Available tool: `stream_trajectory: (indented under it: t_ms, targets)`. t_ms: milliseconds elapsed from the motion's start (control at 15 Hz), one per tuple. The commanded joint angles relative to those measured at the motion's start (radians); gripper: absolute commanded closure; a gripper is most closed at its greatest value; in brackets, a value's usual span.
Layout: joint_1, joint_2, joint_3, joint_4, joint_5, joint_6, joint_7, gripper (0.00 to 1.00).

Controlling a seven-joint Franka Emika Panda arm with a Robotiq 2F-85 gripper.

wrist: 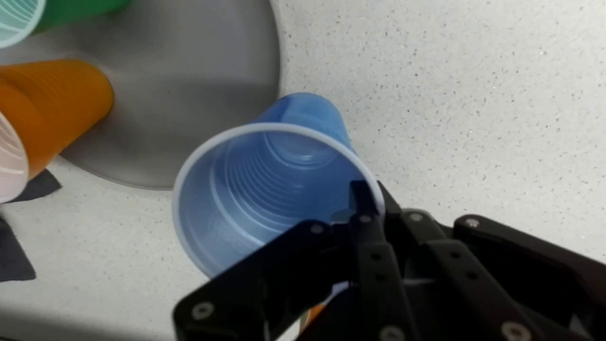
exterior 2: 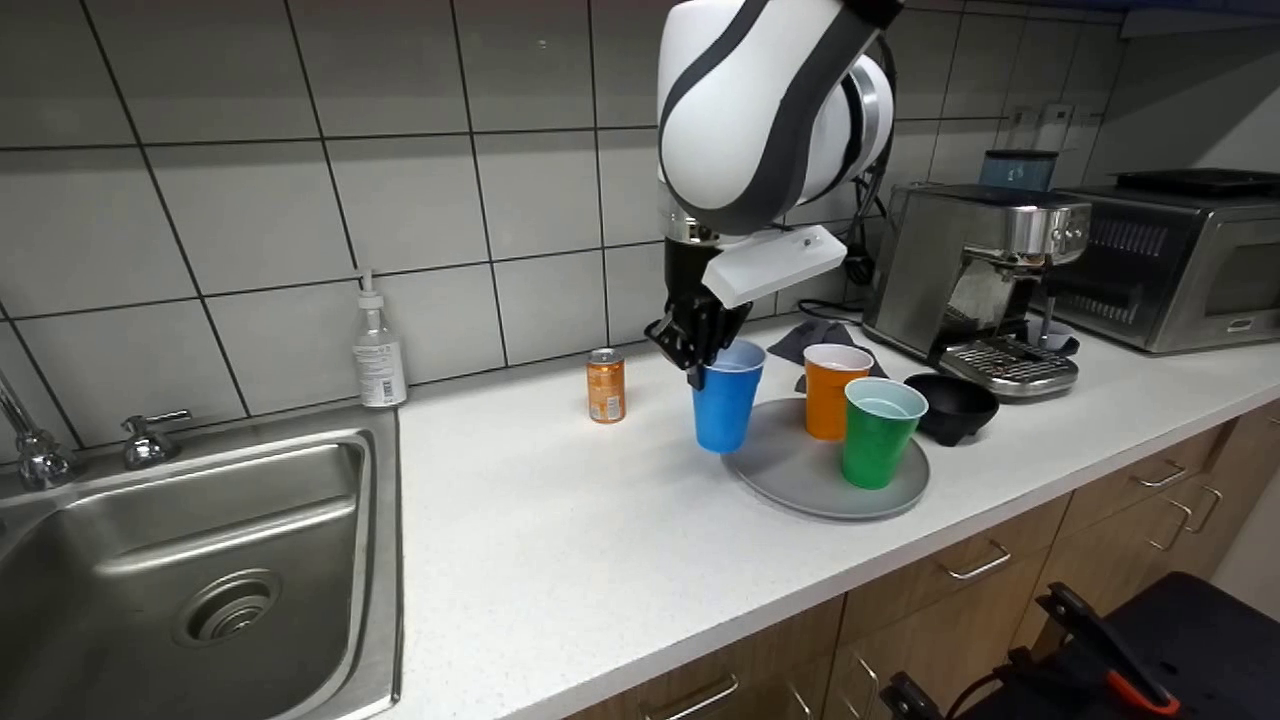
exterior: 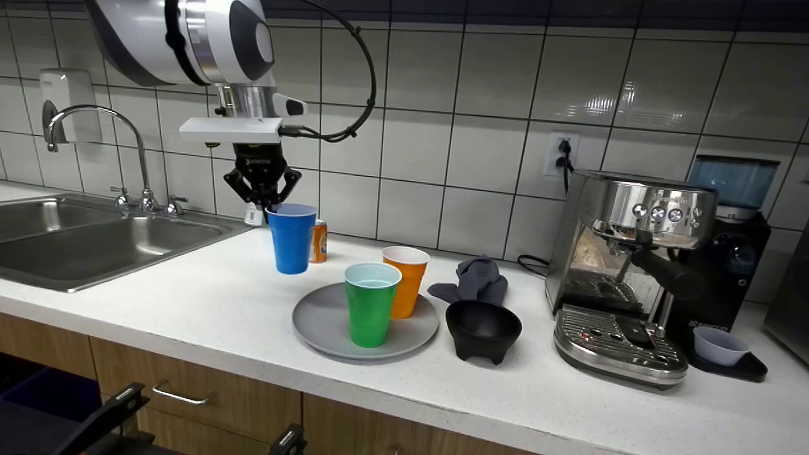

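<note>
Here, jaws grasp a tall blue plastic cup [exterior: 292,243] by its rim | upright, left of the round grey plate [exterior: 319,322] in both exterior views | green plastic cup [exterior: 371,315], orange plastic cup [exterior: 409,287] on plate

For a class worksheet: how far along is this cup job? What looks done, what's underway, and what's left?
Looks done: the green cup and the orange cup stand upright on the gray plate. In hand: the gripper is shut on the blue cup at its rim. Probably left: setting the blue cup down, perhaps beside the others, and letting go, since it is off the plate and gripped.
</note>
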Motion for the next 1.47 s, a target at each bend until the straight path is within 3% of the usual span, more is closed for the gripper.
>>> stream_trajectory:
  t_ms: [0,733,1400]
  targets:
    - [-0.03,-0.054,-0.007,-0.032,-0.032,-0.026,0.041,0.99]
    - [-0.081,-0.047,-0.04,-0.036,-0.043,-0.036,0.049,0.99]
    - [-0.085,0.001,-0.049,-0.006,-0.084,-0.048,0.082,0.99]
